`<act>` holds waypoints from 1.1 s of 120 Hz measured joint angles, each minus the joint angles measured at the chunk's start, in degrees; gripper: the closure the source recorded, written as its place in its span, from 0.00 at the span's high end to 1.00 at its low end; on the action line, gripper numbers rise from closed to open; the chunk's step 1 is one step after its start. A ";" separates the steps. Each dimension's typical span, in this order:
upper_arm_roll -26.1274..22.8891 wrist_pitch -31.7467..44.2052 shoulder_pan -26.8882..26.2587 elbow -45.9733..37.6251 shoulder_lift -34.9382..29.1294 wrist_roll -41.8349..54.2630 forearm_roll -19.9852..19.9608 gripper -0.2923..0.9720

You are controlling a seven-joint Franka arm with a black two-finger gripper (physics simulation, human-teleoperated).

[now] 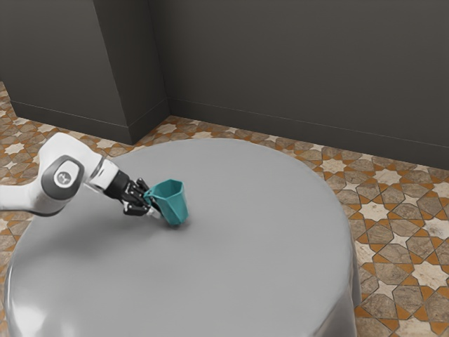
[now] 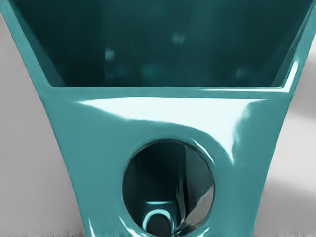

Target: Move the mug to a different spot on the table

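— While we watch from the side, what do our fingers (image 1: 138, 202) hold?
— They are closed narrowly on the teal mug (image 1: 170, 202), at its handle (image 2: 163, 123).
— Where is the mug?
— It is tilted, low at the grey tabletop (image 1: 266, 232), toward the exterior view's left. We cannot tell whether its base touches.

One teal mug (image 1: 170, 201), one round grey table (image 1: 245, 246), one robot arm (image 1: 63, 179).
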 joint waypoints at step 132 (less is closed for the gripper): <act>0.17 -7.40 -2.42 3.81 0.13 -1.81 1.39 0.61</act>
